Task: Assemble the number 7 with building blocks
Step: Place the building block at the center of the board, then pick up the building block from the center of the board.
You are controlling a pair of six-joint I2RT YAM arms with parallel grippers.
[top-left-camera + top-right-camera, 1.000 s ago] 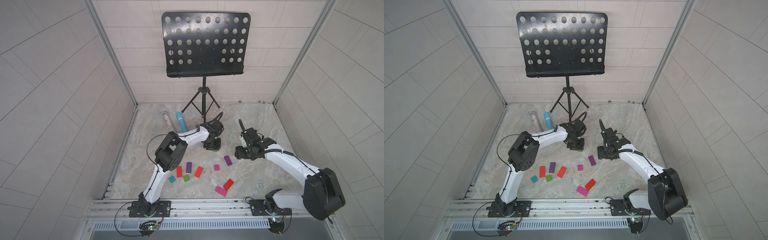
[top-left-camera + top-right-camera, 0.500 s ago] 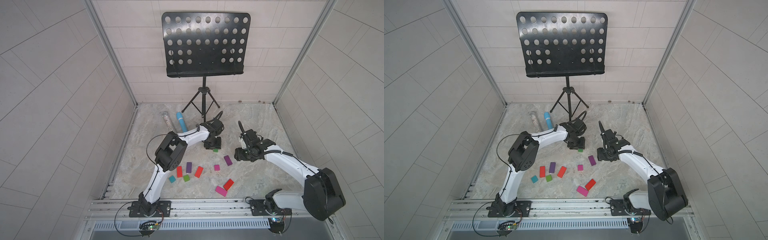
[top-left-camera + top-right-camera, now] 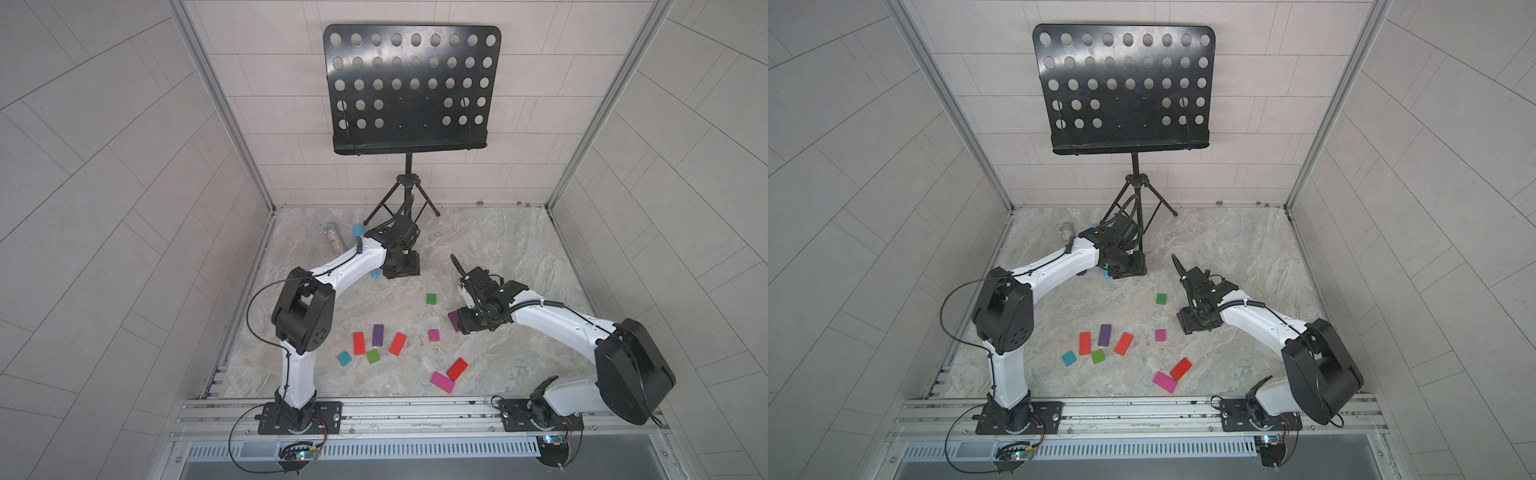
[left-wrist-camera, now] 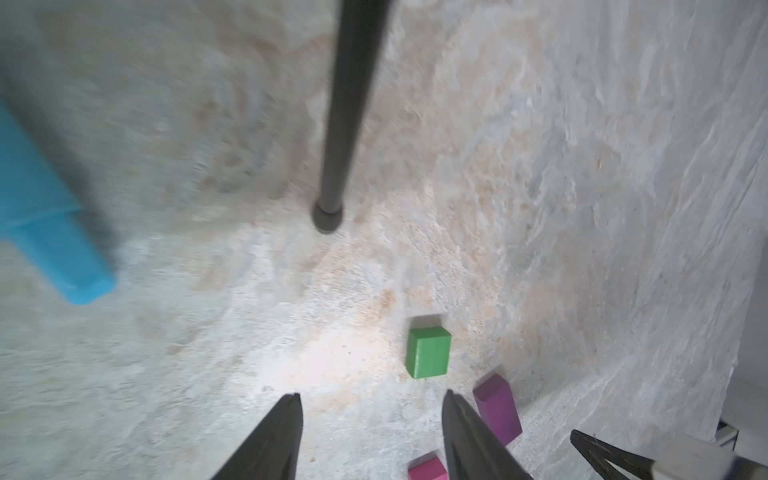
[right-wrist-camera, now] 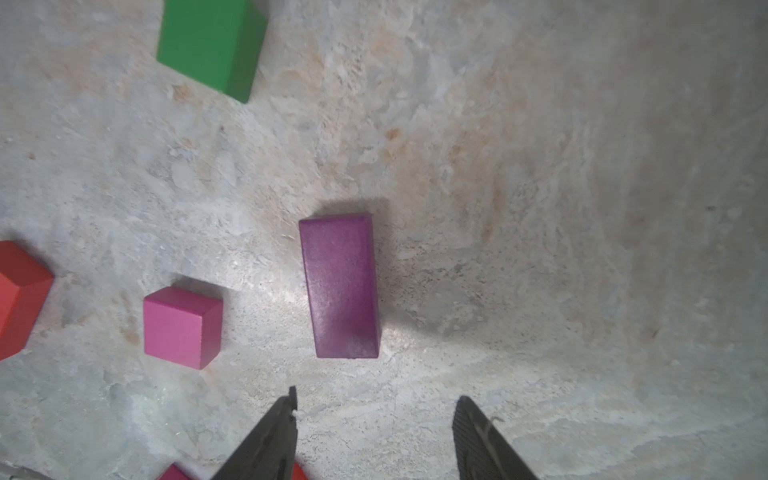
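Nearest the arm bases, a magenta rectangle (image 3: pixel 441 382) lies flat on the marble floor (image 3: pixel 519 257), just beside a red rectangle (image 3: pixel 457 369). Farther in, on the left arm's side, 5 blocks form a loose cluster: a teal square (image 3: pixel 344 358), a near green square (image 3: pixel 372 356), a straight red rectangle (image 3: pixel 358 343), a purple rectangle (image 3: pixel 377 335) and a tilted red rectangle (image 3: pixel 397 344). A magenta square (image 3: pixel 433 335) sits apart to their right.

Beyond it is the right gripper (image 5: pixel 376 399), its jaws apart with nothing between them. A second purple rectangle (image 5: pixel 338 286) lies flat just ahead of its fingertips, and in both top views the gripper body hides part of that block. The far green square (image 3: pixel 431 299) lies alone between the 2 arms.

Farthest is the left gripper (image 4: pixel 372 395), its jaws spread and empty. It hangs near a foot of the music stand (image 3: pixel 409 87), beside the blue microphone (image 4: pixel 45 216). The glittery tube (image 3: pixel 333 239) lies beyond it.
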